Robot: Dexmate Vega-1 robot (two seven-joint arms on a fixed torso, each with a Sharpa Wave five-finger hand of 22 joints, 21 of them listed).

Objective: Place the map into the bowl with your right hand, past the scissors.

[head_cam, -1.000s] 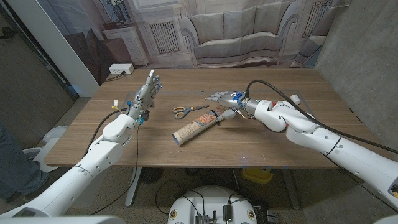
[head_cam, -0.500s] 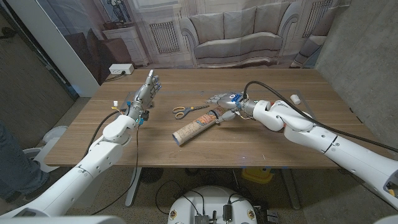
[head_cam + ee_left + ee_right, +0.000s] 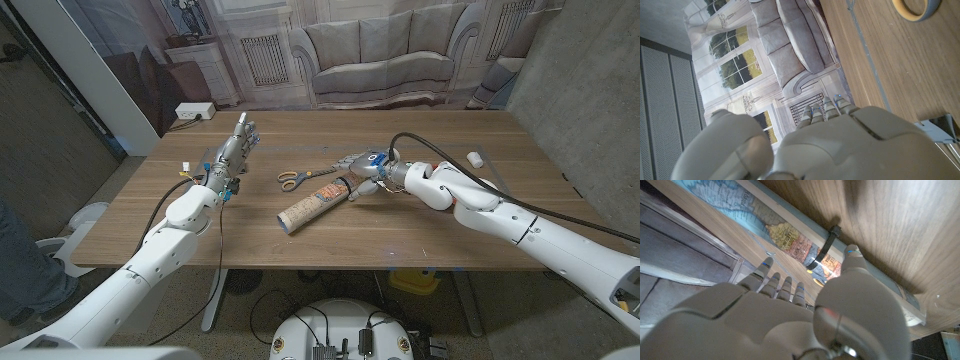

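Wooden table [image 3: 400, 235] before a printed sofa backdrop. Rolled paper map [image 3: 314, 201], bound by a black band, lies diagonally at table centre, just beside the orange-handled scissors [image 3: 303, 177]. Compared with 1 second earlier, the right hand [image 3: 358, 167] has lowered at the map's far end; in the right wrist view its fingers [image 3: 781, 286] and thumb straddle the roll without clamping it, so lifting has not begun. Left hand [image 3: 240, 140] hovers with fingers extended, holding nothing. No bowl is identifiable.
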